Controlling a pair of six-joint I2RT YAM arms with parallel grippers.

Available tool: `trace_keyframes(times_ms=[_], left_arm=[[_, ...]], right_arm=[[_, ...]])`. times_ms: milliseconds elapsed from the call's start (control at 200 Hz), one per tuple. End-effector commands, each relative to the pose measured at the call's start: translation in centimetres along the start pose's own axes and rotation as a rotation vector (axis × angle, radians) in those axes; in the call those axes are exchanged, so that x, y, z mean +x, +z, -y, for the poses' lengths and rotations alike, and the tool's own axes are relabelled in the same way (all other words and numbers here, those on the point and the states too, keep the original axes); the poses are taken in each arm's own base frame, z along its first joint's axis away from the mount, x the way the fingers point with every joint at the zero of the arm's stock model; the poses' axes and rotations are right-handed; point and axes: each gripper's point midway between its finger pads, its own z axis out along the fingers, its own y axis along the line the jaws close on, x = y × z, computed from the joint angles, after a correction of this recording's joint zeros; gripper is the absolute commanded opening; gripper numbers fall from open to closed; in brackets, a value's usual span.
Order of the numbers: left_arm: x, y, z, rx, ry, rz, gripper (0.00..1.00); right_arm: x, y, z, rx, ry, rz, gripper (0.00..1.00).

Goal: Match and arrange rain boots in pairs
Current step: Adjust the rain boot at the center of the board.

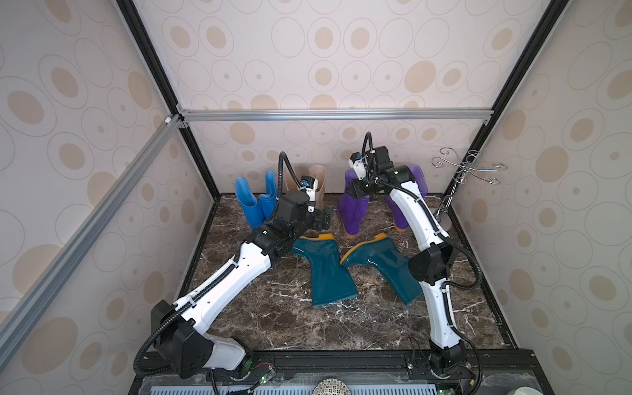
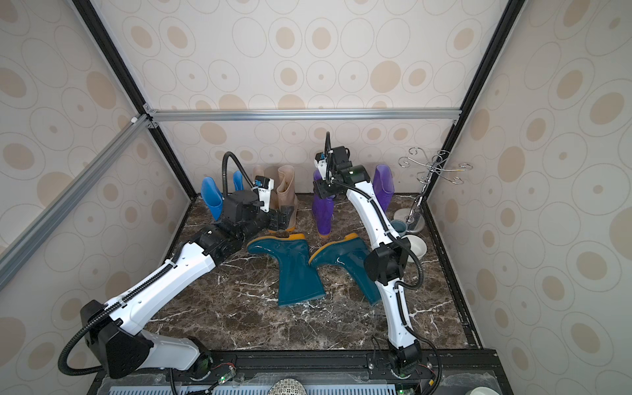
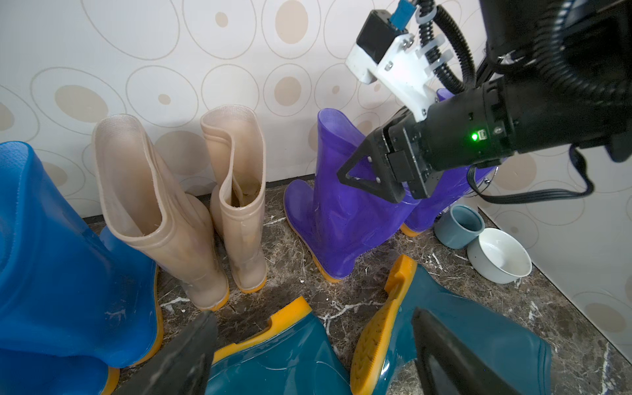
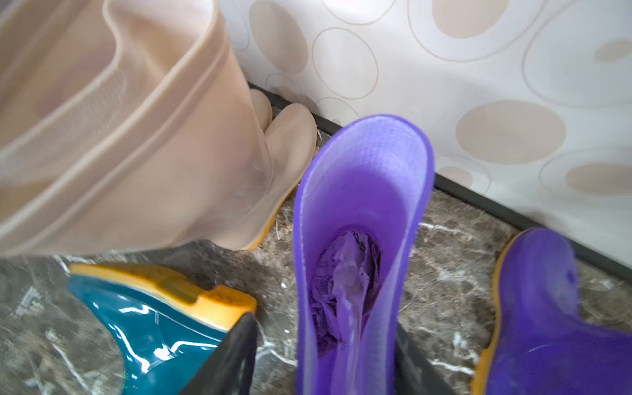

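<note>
Marble-patterned floor (image 1: 273, 307), dotted wallpaper behind. Blue boots (image 1: 248, 201) and beige boots (image 3: 239, 205) stand upright as pairs along the back wall. Two dark teal boots (image 1: 328, 273) lie on their sides mid-floor, soles toward the back wall. Left gripper (image 3: 313, 318) is wide open and empty, hovering above the teal soles. Right gripper (image 4: 325, 325) has its jaws apart, straddling the shaft top of an upright purple boot (image 4: 362, 178). One finger (image 4: 232, 359) is clear of the rubber; the opposite one is close against it, contact unclear. Second purple boot (image 4: 547, 307) stands just beside.
</note>
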Motion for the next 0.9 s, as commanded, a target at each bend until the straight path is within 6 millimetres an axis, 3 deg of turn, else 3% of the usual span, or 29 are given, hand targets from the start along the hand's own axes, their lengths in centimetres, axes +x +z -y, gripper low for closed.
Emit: trace_keyframes(times_ms=[0, 230, 465, 725, 895], left_arm=[[-1.5, -0.4, 0.7, 0.013, -0.018, 0.024, 0.88], [-1.7, -0.6, 0.7, 0.015, -0.018, 0.022, 0.88], [-1.4, -0.3, 1.2, 0.031, -0.016, 0.012, 0.88], [-1.2, -0.4, 2.3, 0.057, -0.025, 0.02, 0.88], [-1.1, -0.5, 3.6, 0.078, -0.022, 0.024, 0.87]], right_arm=[[-1.9, -1.3, -0.4, 0.0, 0.026, 0.066, 0.65], [-4.7, -6.2, -1.0, 0.075, -0.016, 0.175, 0.78], [-5.1, -12.0, -0.9, 0.151, -0.064, 0.218, 0.84], [-2.5, -17.8, 0.6, 0.27, -0.11, 0.185, 0.86], [1.4, -19.8, 4.1, 0.335, -0.025, 0.141, 0.88]])
